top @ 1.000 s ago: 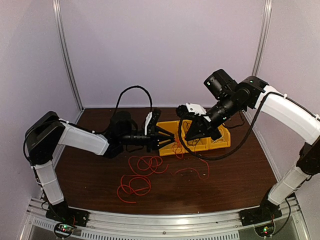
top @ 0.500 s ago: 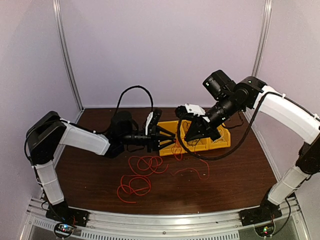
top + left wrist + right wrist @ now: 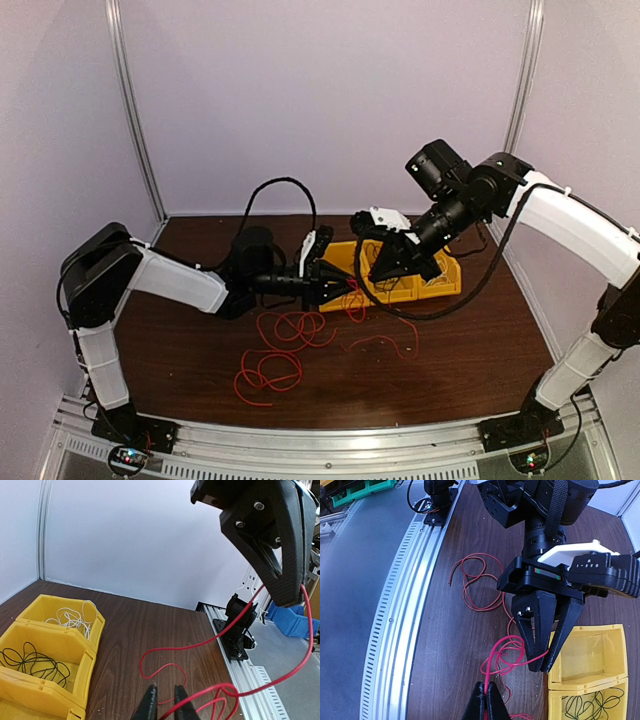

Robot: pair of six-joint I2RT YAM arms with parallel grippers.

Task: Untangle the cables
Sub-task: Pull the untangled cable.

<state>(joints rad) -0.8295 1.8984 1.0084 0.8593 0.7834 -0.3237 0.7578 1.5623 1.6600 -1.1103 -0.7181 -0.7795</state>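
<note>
right gripper (image 3: 486, 690) pinches the red cable (image 3: 283, 345); left gripper (image 3: 541, 667) stands narrow around it. likely light and limp; best taken at a free strand.

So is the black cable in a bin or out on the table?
In: the black cable lies coiled inside one compartment of the yellow bin.

Untangling in progress: the red cable (image 3: 283, 345) sprawls in loose loops across the dark wooden table (image 3: 480, 370), one strand lifted clear and pinched in the right gripper (image 3: 486, 685). The white cable (image 3: 75, 617) lies coiled inside a yellow bin (image 3: 50, 600); the black cable (image 3: 32, 661) curls in the neighbouring bin (image 3: 45, 692).
</note>
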